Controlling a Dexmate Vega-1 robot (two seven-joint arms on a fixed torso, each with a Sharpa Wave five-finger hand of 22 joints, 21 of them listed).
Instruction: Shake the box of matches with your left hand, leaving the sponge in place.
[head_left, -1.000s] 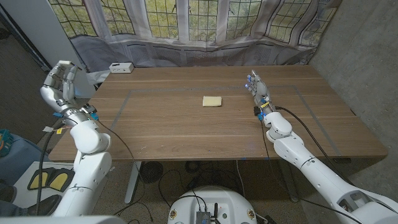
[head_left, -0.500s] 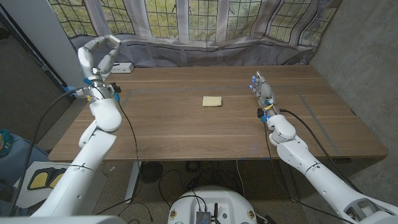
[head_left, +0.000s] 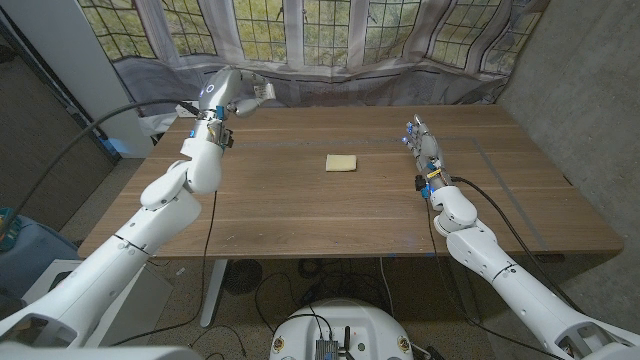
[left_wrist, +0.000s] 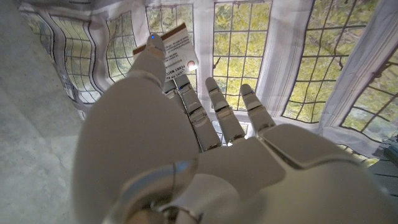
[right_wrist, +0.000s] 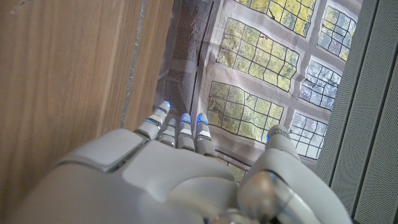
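**Matchbox held aloft over the far left of the surface**

The box of matches (head_left: 261, 91) is gripped in the left robot hand (head_left: 228, 90), raised above the surface (head_left: 300, 215) near its far left corner, at about 11 o'clock from the surface's middle. In the left wrist view the box (left_wrist: 177, 53) is seen pinched at the fingertips (left_wrist: 155, 45), its printed white label and brown edge turned toward the camera, with the patterned window curtain behind it.

The sponge (head_left: 342, 163), a pale yellow square, lies on the surface just beyond its middle, at about 4 o'clock from the box and well apart from it.

The right robot hand (head_left: 420, 145) is seen at about 3 o'clock from the sponge, near the right side of the surface, fingers extended and close together, with nothing held. In the right wrist view the same hand (right_wrist: 180, 143) is shown with straight fingers reaching along the wood grain.
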